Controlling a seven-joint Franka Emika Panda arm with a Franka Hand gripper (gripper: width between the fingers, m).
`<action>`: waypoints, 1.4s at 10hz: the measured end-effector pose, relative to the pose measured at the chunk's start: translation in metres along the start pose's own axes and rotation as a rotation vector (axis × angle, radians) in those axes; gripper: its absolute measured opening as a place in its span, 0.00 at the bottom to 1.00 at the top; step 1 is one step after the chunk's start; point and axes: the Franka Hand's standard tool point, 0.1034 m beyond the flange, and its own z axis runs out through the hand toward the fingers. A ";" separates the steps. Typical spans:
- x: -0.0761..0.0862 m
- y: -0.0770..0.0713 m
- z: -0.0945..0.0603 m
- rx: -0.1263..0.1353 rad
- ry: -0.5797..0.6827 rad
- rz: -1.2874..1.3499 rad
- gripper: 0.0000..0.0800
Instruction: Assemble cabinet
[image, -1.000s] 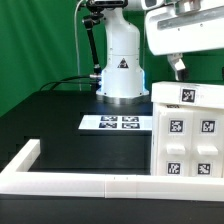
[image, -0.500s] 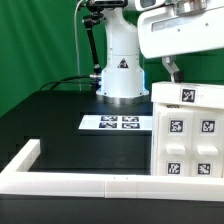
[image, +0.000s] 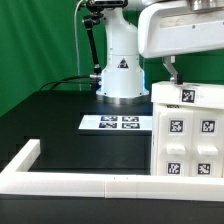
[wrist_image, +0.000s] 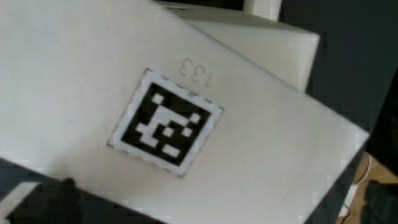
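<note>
The white cabinet (image: 187, 135) stands at the exterior view's right, with a 2x2 grid of tagged fronts and one tag on its top. My gripper (image: 171, 70) hangs just above the cabinet's top rear edge, not touching it. In the wrist view the cabinet's top with its tag (wrist_image: 171, 122) fills the picture. One dark fingertip (wrist_image: 43, 204) shows at each lower corner, the gripper (wrist_image: 214, 205) has nothing between its fingers, and the jaws look spread wide.
The marker board (image: 113, 123) lies flat on the black table in front of the arm's white base (image: 120, 75). A long white rail (image: 90, 183) borders the table's near edge and bends back at the left. A green curtain stands behind.
The gripper and wrist have turned in place, staying above the cabinet's rear top. The cabinet has not moved.
</note>
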 end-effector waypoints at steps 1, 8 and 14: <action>0.000 0.002 0.000 -0.001 0.001 -0.073 1.00; -0.005 0.003 0.014 -0.018 0.001 -0.626 1.00; -0.009 0.011 0.024 -0.020 -0.020 -0.757 0.85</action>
